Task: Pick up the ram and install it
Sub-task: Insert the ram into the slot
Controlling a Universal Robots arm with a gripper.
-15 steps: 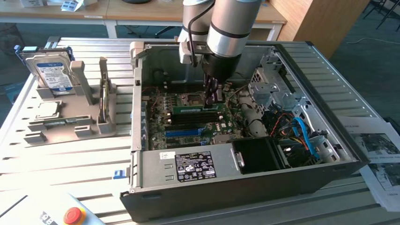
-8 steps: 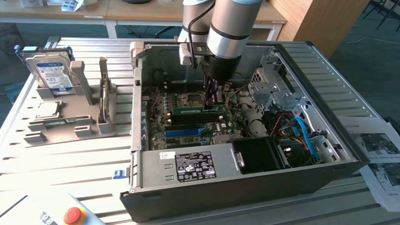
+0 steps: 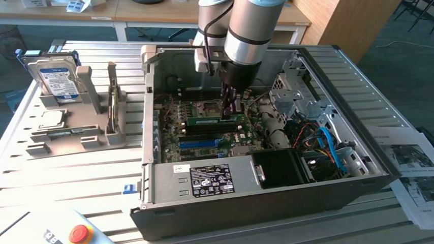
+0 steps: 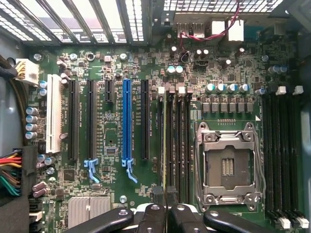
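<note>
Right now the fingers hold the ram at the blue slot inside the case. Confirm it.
Wrong slot. The exterior view shows the fingers holding the ram at the black memory slots inside the case; the blue slot lies apart.

Oblique overview — wrist close above motherboard (image 4: 111,131)

— How does the arm (image 3: 247,25) stand?

— In the exterior view it comes down from above. Its silver-grey last segments are nearly upright and the wrist points straight down.

— And the gripper (image 3: 229,114)?

— It hangs right below the wrist, dark and slim, with its tips aimed downward. In the wrist view its black linkage bars (image 4: 107,219) spread out to both sides, and the two fingers (image 4: 158,194) stand close together.

— Closed, then?

— Yes. It is pinched on the thin green ram (image 3: 207,121), gripping it off its middle, toward the exterior view's right.
</note>
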